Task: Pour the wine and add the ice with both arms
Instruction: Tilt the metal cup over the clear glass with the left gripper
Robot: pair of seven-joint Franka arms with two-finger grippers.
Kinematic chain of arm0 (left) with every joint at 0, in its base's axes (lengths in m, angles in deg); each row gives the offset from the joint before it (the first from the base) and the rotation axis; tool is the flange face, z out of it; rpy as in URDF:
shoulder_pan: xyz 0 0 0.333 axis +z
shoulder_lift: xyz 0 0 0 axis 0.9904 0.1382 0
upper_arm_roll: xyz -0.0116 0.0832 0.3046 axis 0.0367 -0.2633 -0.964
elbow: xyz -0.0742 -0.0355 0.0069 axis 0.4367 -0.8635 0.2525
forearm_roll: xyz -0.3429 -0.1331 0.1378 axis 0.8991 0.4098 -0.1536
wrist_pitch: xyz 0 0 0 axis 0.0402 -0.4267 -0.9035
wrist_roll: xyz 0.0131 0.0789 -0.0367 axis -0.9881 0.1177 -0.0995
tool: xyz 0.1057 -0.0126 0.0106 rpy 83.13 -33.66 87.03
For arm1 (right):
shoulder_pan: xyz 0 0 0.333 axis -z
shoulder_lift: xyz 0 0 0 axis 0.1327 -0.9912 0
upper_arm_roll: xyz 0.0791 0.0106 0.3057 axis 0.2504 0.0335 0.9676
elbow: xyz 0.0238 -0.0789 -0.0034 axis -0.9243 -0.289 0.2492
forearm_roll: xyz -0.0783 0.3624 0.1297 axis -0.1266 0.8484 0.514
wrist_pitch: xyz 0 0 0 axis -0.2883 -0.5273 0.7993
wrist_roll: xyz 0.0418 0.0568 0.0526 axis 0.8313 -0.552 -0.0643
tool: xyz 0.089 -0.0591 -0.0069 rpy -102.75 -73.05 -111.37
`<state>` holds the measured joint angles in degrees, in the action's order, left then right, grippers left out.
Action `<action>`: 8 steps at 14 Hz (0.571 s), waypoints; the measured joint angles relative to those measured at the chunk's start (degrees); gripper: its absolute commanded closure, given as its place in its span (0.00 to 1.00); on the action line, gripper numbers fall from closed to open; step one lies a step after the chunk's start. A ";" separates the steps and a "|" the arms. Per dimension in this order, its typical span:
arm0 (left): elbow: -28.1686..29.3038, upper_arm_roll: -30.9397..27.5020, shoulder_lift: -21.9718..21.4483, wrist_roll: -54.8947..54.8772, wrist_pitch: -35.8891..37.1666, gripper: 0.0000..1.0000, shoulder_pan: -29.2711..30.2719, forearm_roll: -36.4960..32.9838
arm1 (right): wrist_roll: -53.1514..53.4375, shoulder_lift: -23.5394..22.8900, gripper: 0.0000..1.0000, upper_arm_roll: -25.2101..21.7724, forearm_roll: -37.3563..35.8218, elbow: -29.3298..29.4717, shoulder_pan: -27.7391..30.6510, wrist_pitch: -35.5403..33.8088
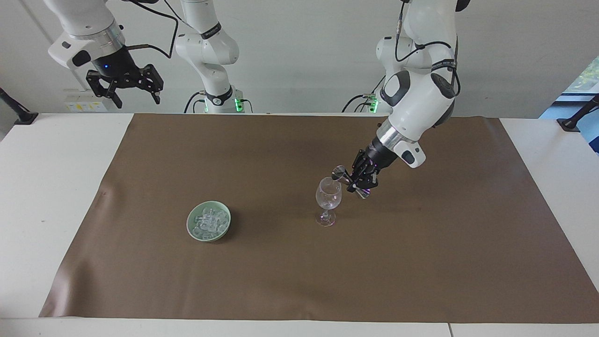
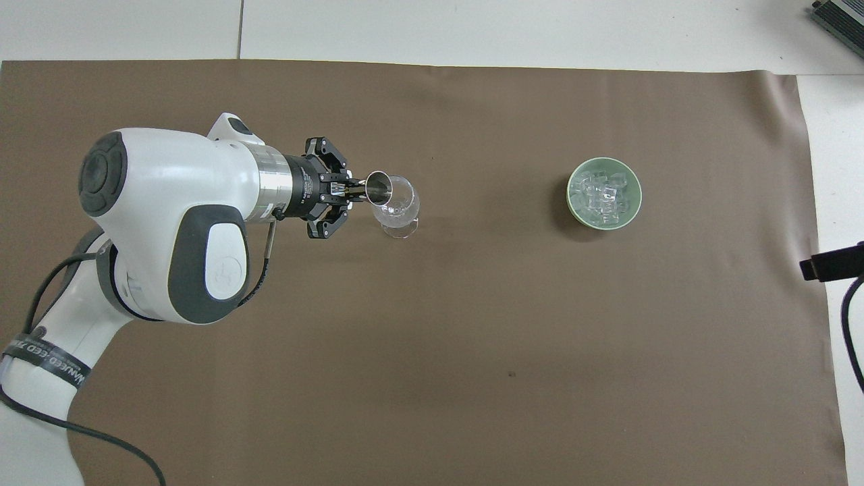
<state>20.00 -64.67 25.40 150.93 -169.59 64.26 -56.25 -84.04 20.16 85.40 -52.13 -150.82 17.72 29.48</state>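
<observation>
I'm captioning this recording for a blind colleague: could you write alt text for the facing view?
The left gripper is shut on a small metal jigger, tipping it over the rim of a clear wine glass that stands on a brown mat. A pale green bowl of ice sits toward the right arm's end, while the right gripper waits open, raised near its base.
</observation>
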 measured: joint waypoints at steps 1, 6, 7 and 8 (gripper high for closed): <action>-0.07 0.00 0.00 0.08 -0.01 1.00 0.00 -0.37 | 0.00 0.00 0.00 0.00 0.00 0.00 0.00 0.00; -0.17 0.02 0.17 1.72 -0.08 1.00 -0.97 -3.64 | 0.00 0.00 0.00 0.00 0.00 0.00 0.00 0.00; -0.19 -0.01 0.34 1.79 -0.13 1.00 -1.16 -4.15 | 0.00 0.00 0.00 0.00 0.00 0.00 0.00 0.00; -0.25 -0.03 0.49 1.96 -0.19 1.00 -1.30 -5.00 | 0.00 0.00 0.00 0.00 0.00 0.00 0.00 0.00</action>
<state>19.76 -64.70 25.89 152.89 -169.78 62.96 -61.26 -84.04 20.16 85.40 -52.13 -150.82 17.72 29.48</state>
